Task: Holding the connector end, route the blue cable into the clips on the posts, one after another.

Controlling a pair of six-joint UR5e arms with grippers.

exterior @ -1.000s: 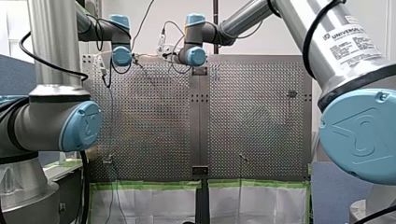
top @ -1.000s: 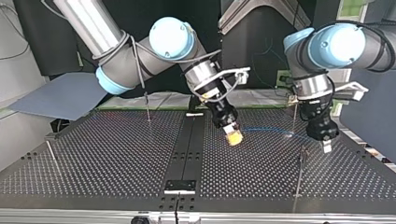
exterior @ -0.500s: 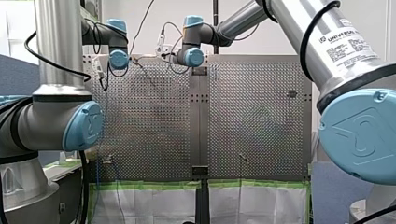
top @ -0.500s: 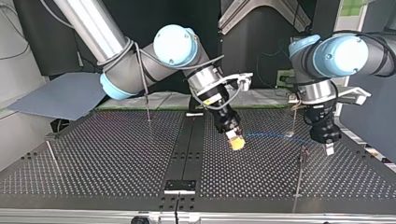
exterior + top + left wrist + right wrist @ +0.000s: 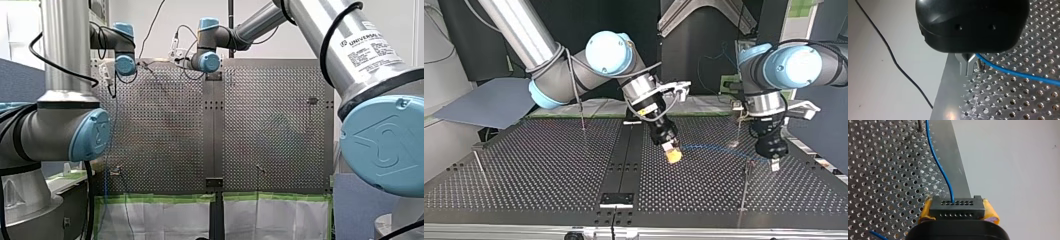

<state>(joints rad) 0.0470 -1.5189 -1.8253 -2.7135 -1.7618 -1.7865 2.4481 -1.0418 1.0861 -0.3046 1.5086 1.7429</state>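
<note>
Front view: a perforated metal table (image 5: 270, 125) fills the middle of the scene. Both my arms reach to its far edge at the view's left, and their wrists hide the grippers there. Top view: my right gripper (image 5: 673, 156), tipped with yellow pads (image 5: 672, 157), points down over the table just to the right of the dark central strip (image 5: 624, 160). A thin blue cable (image 5: 714, 148) arcs low over the holes from it towards the view's right, as far as my left gripper (image 5: 774, 164). That gripper is black and hangs near the table's right edge. A thin metal post (image 5: 745, 182) stands just beside it, nearer the camera. Left wrist view: my metal fingers (image 5: 965, 66) are closed together on the cable, which comes out from them and runs away across the holes. Right wrist view: my pads are clamped on either side of a black rectangular connector (image 5: 956, 206) with two rows of small holes. The cable leaves the connector's face and runs ahead along the table's edge, passing just beside a far post (image 5: 919, 125).
</note>
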